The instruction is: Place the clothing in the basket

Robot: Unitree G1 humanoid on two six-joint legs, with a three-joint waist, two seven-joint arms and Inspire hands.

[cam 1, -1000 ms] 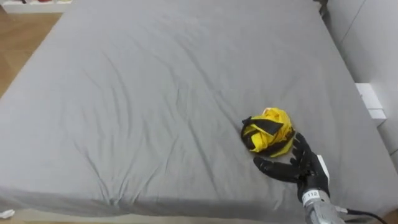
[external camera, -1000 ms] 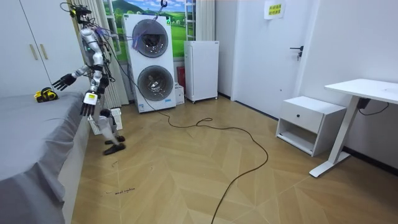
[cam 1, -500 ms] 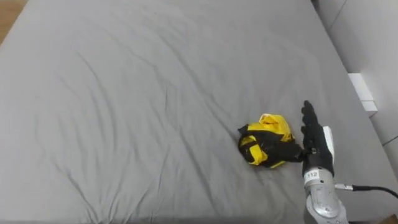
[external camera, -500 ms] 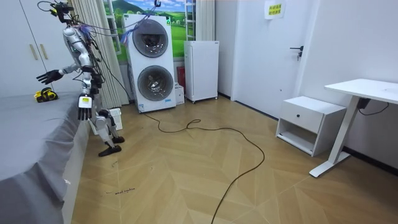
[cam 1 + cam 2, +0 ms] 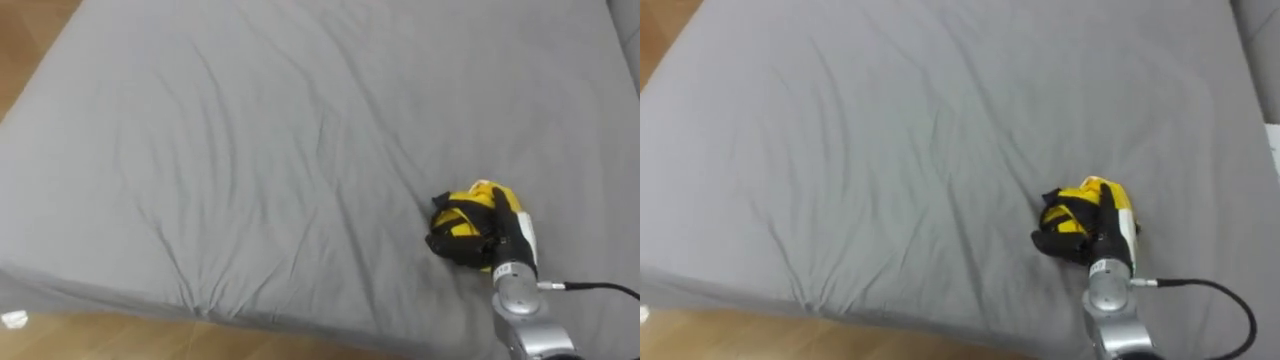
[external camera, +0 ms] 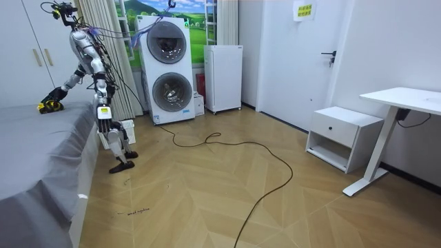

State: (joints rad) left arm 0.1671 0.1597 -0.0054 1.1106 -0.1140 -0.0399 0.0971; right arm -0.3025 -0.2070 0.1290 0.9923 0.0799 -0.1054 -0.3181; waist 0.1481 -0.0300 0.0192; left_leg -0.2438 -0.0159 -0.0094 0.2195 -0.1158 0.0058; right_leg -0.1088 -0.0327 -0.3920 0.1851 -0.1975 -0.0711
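Observation:
A crumpled yellow and black garment (image 5: 462, 224) (image 5: 1070, 222) lies on the grey bed (image 5: 250, 150), near its front right part. My right hand (image 5: 508, 238) (image 5: 1108, 228) rests against the garment's right side, fingers straight and pointing away from me. Black cloth blends with the thumb, so its hold is unclear. In the room view I stand at the bed's edge, leaning with the right arm stretched down to the garment (image 6: 47, 106). My left hand (image 6: 104, 122) hangs by my side.
The bed's front edge runs along the bottom, with wooden floor (image 5: 30, 40) past its left side. Behind me in the room view stand a stacked washer and dryer (image 6: 165, 69), a white cabinet (image 6: 224, 76), a nightstand (image 6: 341, 138) and a desk (image 6: 406, 100).
My right hand has moved from beside the garment onto it, and the arm has come down. The eye view has shifted, so the garment sits further right.

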